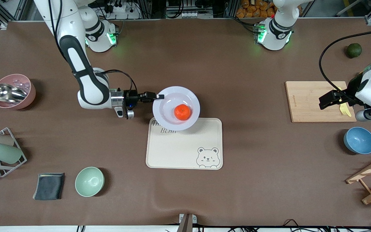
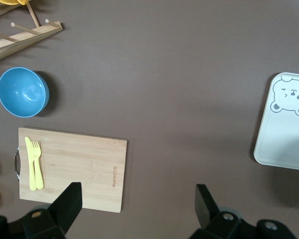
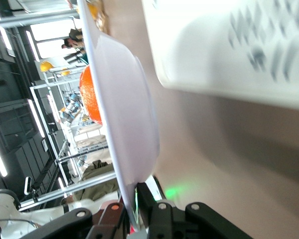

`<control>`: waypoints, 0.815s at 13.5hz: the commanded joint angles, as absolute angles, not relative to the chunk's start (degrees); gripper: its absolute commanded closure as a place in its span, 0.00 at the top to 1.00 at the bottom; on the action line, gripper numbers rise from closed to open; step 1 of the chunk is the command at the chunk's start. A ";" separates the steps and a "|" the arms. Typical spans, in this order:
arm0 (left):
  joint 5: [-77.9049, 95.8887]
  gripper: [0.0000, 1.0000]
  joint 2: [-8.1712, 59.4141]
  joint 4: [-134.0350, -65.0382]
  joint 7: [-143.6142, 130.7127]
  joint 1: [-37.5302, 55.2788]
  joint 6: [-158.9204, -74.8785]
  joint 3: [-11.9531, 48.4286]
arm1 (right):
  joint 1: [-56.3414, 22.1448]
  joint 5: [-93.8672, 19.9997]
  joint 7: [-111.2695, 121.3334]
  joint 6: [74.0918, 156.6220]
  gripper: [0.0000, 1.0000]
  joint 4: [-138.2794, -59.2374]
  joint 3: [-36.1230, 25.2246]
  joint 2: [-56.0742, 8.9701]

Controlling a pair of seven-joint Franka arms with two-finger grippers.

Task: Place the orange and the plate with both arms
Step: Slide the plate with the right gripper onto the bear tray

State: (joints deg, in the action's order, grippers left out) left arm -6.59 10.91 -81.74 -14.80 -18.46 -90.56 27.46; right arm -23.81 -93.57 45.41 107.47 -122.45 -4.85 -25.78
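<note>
Things: round shiny plate point(image 1: 176, 108) with bumpy orange point(image 1: 182, 112) on it, picture middle, over flat cream tray point(image 1: 184, 146) | Right gripper point(image 1: 158, 96): reaches sideways, clamped on plate rim | Left gripper point(image 1: 331, 100): fingers apart, waits over wooden board point(image 1: 308, 101) | Front and left wrist views: yellow fork point(image 2: 37, 163) on board

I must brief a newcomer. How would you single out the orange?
Find the cream bear tray mid-table. The pale plate in the right claw overhangs its edge, and the orange lies in it: small, round, red-orange.
</note>
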 commanded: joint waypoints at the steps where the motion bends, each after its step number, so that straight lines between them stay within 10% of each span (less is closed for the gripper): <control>1: -5.98 1.00 10.63 -82.35 -15.29 -18.63 -91.49 27.77 | -22.67 -95.27 45.79 106.61 0.00 -110.25 -3.96 -35.92; 11: -8.09 1.00 10.82 -82.09 -15.82 -17.75 -91.85 27.86 | -26.28 -103.10 44.91 109.77 0.00 -96.24 -3.96 -49.57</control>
